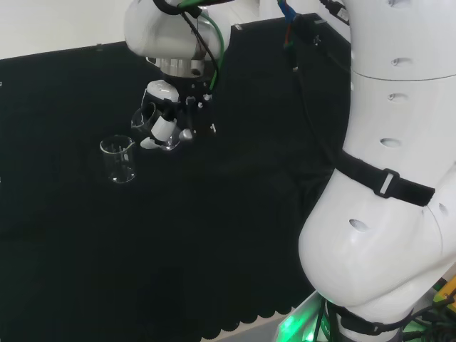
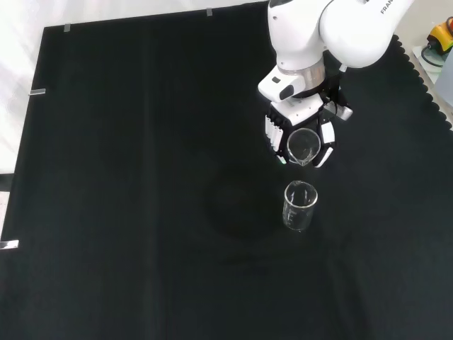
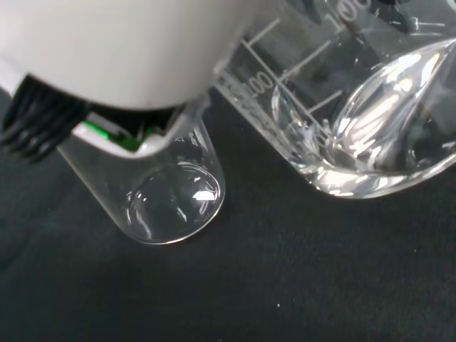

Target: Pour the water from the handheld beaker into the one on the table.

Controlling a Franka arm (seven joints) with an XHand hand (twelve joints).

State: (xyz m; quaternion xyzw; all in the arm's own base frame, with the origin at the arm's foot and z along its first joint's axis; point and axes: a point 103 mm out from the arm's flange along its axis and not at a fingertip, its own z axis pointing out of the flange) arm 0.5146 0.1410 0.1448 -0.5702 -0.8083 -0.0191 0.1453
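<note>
A clear glass beaker (image 2: 303,146) hangs tilted in my hand (image 2: 300,127), whose fingers curl round it; its mouth leans toward the second beaker. The wrist view shows the held beaker (image 3: 356,107) close up, with water pooled at its lower side. The second clear beaker (image 2: 299,205) stands upright on the black cloth, just below the hand in the front view. In the head view this standing beaker (image 1: 119,159) is to the left of the hand (image 1: 165,121) and slightly lower. The standing beaker (image 3: 167,189) looks empty in the wrist view.
Black cloth (image 2: 141,177) covers the bench, with wide open cloth around both beakers. The arm's big white links (image 1: 385,178) rise at the right of the head view. The cloth's scalloped edge (image 2: 432,92) runs down the right of the front view.
</note>
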